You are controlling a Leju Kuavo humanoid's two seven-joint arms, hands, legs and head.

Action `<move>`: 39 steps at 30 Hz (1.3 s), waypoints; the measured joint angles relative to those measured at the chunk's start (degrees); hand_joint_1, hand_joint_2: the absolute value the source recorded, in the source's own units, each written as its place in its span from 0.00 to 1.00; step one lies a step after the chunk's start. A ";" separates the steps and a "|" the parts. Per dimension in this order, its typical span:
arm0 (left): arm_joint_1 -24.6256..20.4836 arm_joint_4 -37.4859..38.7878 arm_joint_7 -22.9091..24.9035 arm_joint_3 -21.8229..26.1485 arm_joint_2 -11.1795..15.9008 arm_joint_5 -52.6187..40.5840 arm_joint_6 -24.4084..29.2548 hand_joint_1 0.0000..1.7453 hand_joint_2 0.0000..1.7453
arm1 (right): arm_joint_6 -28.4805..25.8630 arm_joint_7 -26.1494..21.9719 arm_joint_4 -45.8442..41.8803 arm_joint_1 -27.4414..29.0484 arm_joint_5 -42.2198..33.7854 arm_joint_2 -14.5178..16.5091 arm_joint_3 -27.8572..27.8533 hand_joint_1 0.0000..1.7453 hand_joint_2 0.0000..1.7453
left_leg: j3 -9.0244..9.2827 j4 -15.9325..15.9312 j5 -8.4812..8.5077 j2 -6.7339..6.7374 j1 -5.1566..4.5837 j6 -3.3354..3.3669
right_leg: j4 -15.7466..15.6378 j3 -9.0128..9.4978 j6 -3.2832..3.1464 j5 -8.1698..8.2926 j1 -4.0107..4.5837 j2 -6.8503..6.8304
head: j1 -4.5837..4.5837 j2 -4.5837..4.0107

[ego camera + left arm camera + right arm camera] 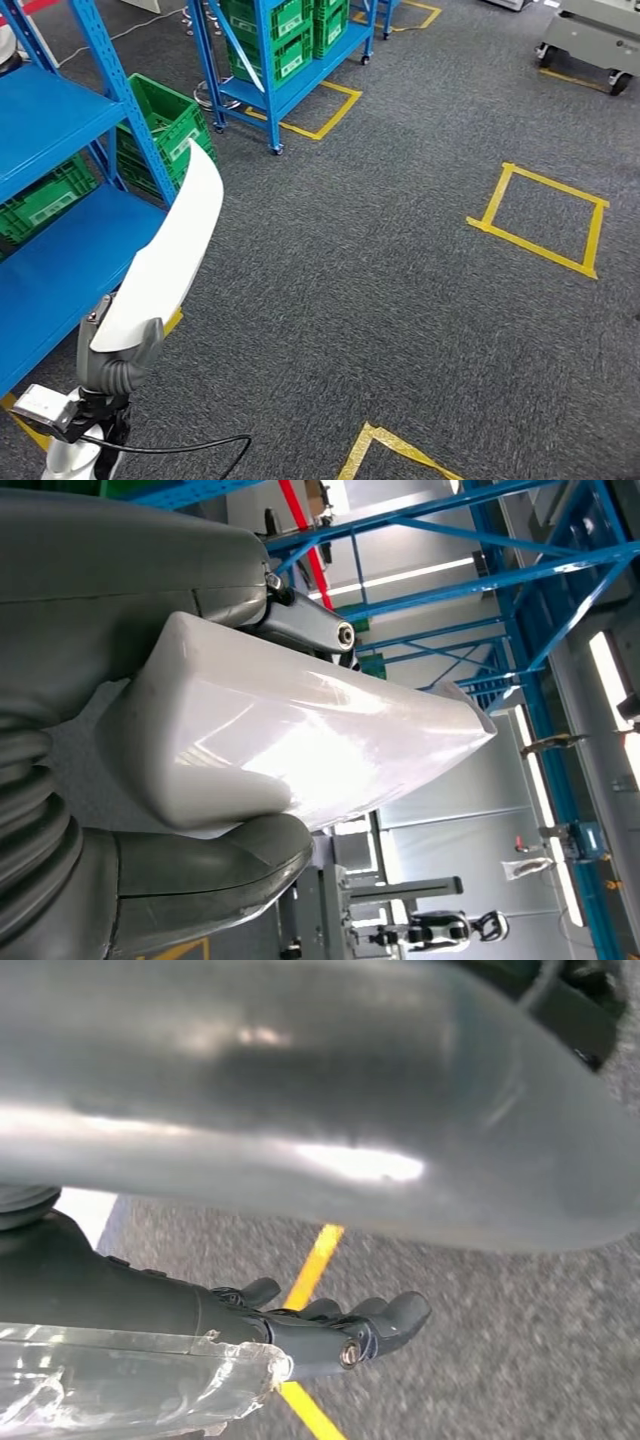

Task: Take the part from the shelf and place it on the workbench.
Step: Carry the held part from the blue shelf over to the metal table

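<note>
Long, glossy white part (167, 255), curved and tapering to a point, gripped at its thick end by left hand (121, 362), near left, beside blue shelf (53, 270). Left wrist view: thumb (211, 875) under part. Right hand (332, 1330) empty, fingers loosely extended over grey carpet (490, 1350) and yellow tape (313, 1270).

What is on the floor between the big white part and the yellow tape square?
Just bare grey carpet lies between the white part and the yellow tape square, seen in the head view.

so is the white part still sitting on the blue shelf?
No, the left hand grips the white part at its lower end, holding it clear of the blue shelf.
</note>
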 joint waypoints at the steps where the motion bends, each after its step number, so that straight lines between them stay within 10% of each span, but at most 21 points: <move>1: -0.09 0.01 0.00 -0.24 0.13 0.21 -0.07 1.00 1.00 | 0.81 -0.30 0.00 -0.03 -0.22 0.01 -0.01 0.00 0.00 | 0.02 -0.04 0.06 0.76 0.04 0.30 | 1.99 -0.98 0.22 -1.25 0.12 -1.72 | 0.22 0.00; 4: -0.14 0.05 0.00 -0.45 0.65 1.19 -0.37 1.00 1.00 | 2.87 -1.43 0.00 -0.41 -0.44 0.01 -0.01 0.00 0.00 | 0.06 -0.04 -0.06 3.32 -0.38 0.75 | 13.15 -6.23 0.66 -6.71 0.18 -5.98 | 0.67 0.00; 6: -0.19 0.08 0.00 -0.49 0.82 1.46 -0.40 1.00 1.00 | 3.33 -1.73 0.00 -0.35 -0.45 0.01 -0.01 0.00 0.00 | 0.20 -0.04 -0.23 5.01 -0.59 0.85 | 15.51 -7.13 0.54 -6.86 0.13 -6.46 | 0.66 0.00; 9: -0.52 0.09 0.00 -0.70 0.96 1.28 -0.02 1.00 1.00 | 3.75 -2.15 0.00 -0.29 -0.62 0.01 -0.02 0.00 0.00 | 0.81 -0.03 -0.74 7.07 -0.92 0.60 | 5.06 -1.14 -0.21 -2.03 0.62 -8.98 | 0.67 0.01; 12: -1.07 0.26 0.02 -1.15 1.06 -0.02 2.86 1.00 1.00 | 3.98 -1.96 0.01 -0.54 -1.23 0.01 -0.04 0.00 0.00 | 1.23 -0.10 -1.11 8.63 -1.33 -0.12 | -0.25 1.65 -1.01 -0.69 1.35 -10.78 | 0.60 -0.01; 14: -1.66 1.01 0.22 -1.39 1.06 -0.57 5.35 1.00 1.00 | 3.67 -0.86 0.02 -0.53 -1.81 0.07 -0.15 0.00 0.00 | 1.47 -0.32 -1.28 9.13 -1.24 -0.69 | -0.65 1.51 -1.52 -0.39 1.24 -9.32 | 0.57 -0.01; 16: -2.26 2.13 0.50 -1.34 1.15 -0.39 6.20 1.00 1.00 | 3.35 0.01 0.05 -0.56 -2.33 0.19 -0.40 0.00 0.00 | 0.71 1.66 -2.91 6.68 -1.06 -1.18 | -1.22 1.71 -2.15 -0.01 0.90 -7.87 | 0.35 -0.01; 19: -2.42 3.66 0.86 -1.17 1.37 0.03 5.91 1.00 1.00 | 3.21 0.43 0.07 -0.91 -2.66 0.32 -0.78 0.00 0.00 | -4.55 12.06 -7.80 3.05 -0.95 -1.42 | -1.42 1.76 -2.69 0.18 0.70 -5.54 | -0.15 -0.01; 21: -2.43 4.44 0.97 -1.15 1.51 0.11 5.85 1.00 1.00 | 3.21 0.52 0.08 -0.94 -2.73 0.36 -0.96 0.00 0.00 | -6.90 15.58 -7.75 2.74 -0.88 -1.52 | -1.39 1.78 -2.71 0.21 0.65 -3.74 | -0.19 -0.01; 25: -2.62 5.24 0.98 -1.13 1.67 0.15 5.85 1.00 1.00 | 3.21 0.53 0.09 -0.93 -2.76 0.52 -1.19 0.00 0.00 | -2.19 3.84 -0.26 -0.77 0.10 -1.99 | -0.64 1.48 -1.82 0.16 0.29 -0.06 | -0.29 -0.01; 27: -2.67 5.48 1.02 -1.12 1.66 0.17 5.85 1.00 1.00 | 3.21 0.52 0.09 -1.02 -2.80 0.55 -1.20 0.00 0.00 | -1.13 1.07 0.11 -2.61 0.34 -1.74 | -0.25 0.72 -1.03 0.31 0.18 1.31 | -0.34 0.01; 29: -2.82 5.70 1.06 -1.09 1.67 0.19 5.85 1.00 1.00 | 3.21 0.52 0.09 -0.78 -2.82 0.56 -1.21 0.00 0.00 | -1.22 0.89 0.21 -1.59 0.18 -0.92 | -0.42 0.05 -0.37 0.68 -0.07 2.29 | -0.38 0.01; 34: -3.11 6.01 1.03 -0.98 1.64 0.22 5.85 1.00 1.00 | 3.21 0.51 0.22 -0.80 -2.86 0.62 -1.32 0.00 0.00 | -1.09 0.70 0.30 2.27 -0.20 0.60 | 11.23 -5.94 0.60 -5.06 0.23 -5.37 | 0.48 -0.01; 36: -3.06 6.21 1.10 -0.94 1.64 0.27 5.79 1.00 1.00 | 3.17 0.52 0.23 -0.89 -2.88 0.62 -1.37 0.00 0.00 | -1.02 0.71 0.16 4.06 -0.39 0.71 | 15.73 -8.09 0.64 -6.26 0.13 -6.25 | 0.48 -0.01; 39: -3.34 6.39 1.27 -0.87 1.38 0.30 6.42 1.00 1.00 | 2.71 0.49 0.24 -0.76 -2.88 0.62 -1.45 0.00 0.00 | -0.55 0.71 -0.24 6.33 -0.51 0.46 | 7.86 -3.59 0.38 -2.04 0.22 -7.99 | 0.48 -0.01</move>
